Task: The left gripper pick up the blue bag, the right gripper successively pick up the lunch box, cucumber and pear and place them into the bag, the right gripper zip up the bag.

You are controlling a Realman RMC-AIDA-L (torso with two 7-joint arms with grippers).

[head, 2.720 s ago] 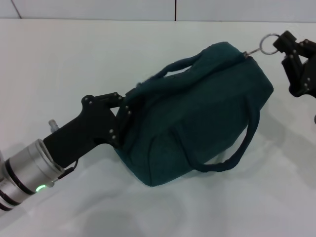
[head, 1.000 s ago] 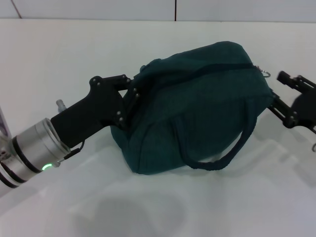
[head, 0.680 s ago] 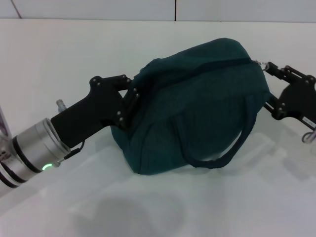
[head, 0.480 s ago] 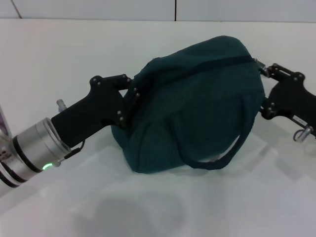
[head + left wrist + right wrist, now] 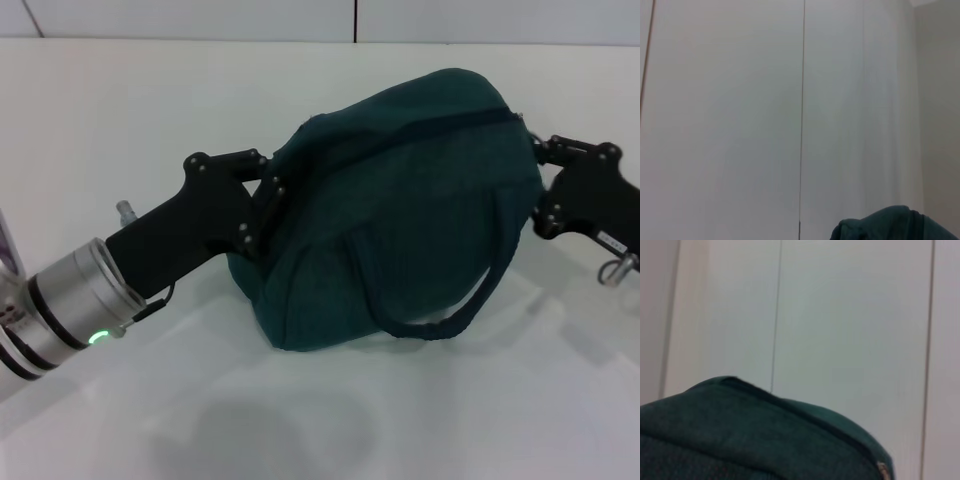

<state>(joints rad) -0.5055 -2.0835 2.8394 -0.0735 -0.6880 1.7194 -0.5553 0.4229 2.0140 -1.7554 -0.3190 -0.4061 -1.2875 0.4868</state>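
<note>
now that the right gripper (image 5: 548, 180) has dropped from the raised spot where it had the zipper ring pulled out past the bag's far end, it sits pressed against the right end of the blue bag (image 5: 400, 200), near the end of the zipper line. over the last second it only nudged in closer. the bag has swung too: its zipped top rolled up and toward the back, and the whole thing settled lower on the white table (image 5: 120, 120).

judgement: the zip step looks finished. the dark zipper seam runs shut across the top in the head view, and the right wrist view shows it closed up to a small metal bit at the end. so the task reads as basically done, release and retreat left.

the right gripper's fingers stand out against the white table, partly open, but the tips are hard to read here, right up by the dark fabric, so i cannot tell if they pinch anything.

the left gripper (image 5: 268, 205) is clamped onto the left end of the bag, fabric bunched between its fingers, silver wrist with the green light low on the left.

bag look: dark teal, boxy, bulging full, resting tilted on the table, one loop handle hanging down the front side. lunch box, cucumber, pear not visible, presumably inside.
</note>
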